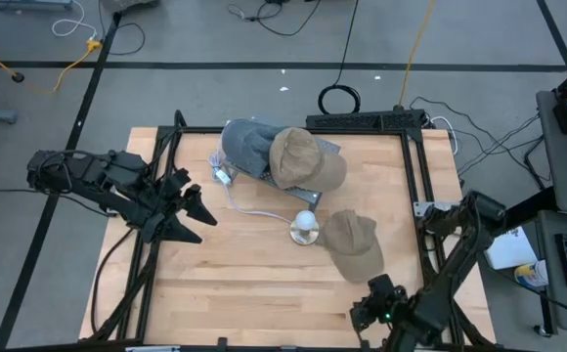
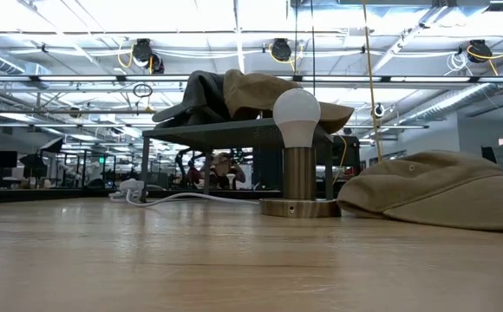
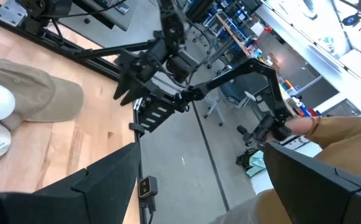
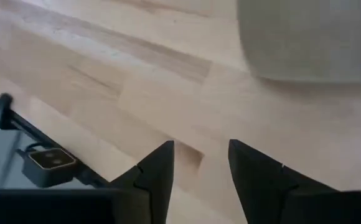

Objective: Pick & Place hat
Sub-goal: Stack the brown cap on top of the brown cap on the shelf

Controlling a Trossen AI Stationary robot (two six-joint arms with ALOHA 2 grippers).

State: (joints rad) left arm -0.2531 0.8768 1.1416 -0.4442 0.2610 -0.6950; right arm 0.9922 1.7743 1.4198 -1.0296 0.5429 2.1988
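Three caps sit on your table (image 1: 244, 284). A tan hat (image 1: 352, 244) lies flat on the wood toward the right side, just beside a small lamp with a round white bulb (image 1: 305, 229). Two more rest on a low grey rack (image 1: 293, 184) at the far middle: a blue-grey cap (image 1: 247, 147) and a second tan cap (image 1: 303, 158) overlapping it. A white cord (image 1: 249, 208) runs from the lamp toward the rack's left end.

Your left end effector (image 1: 188, 210) hovers over the table's left part, well apart from every cap, its fingers spread wide and holding nothing; in the left wrist view those two dark fingers (image 3: 106, 180) stand far apart with only floor and table edge between them.

Your right end effector (image 1: 370, 305) sits low at the near right edge of the table, near the flat hat's near side but not touching it. In the right wrist view its fingers (image 4: 159, 168) stand a narrow gap apart over bare wood, gripping nothing, with the hat (image 4: 311, 37) ahead of them.
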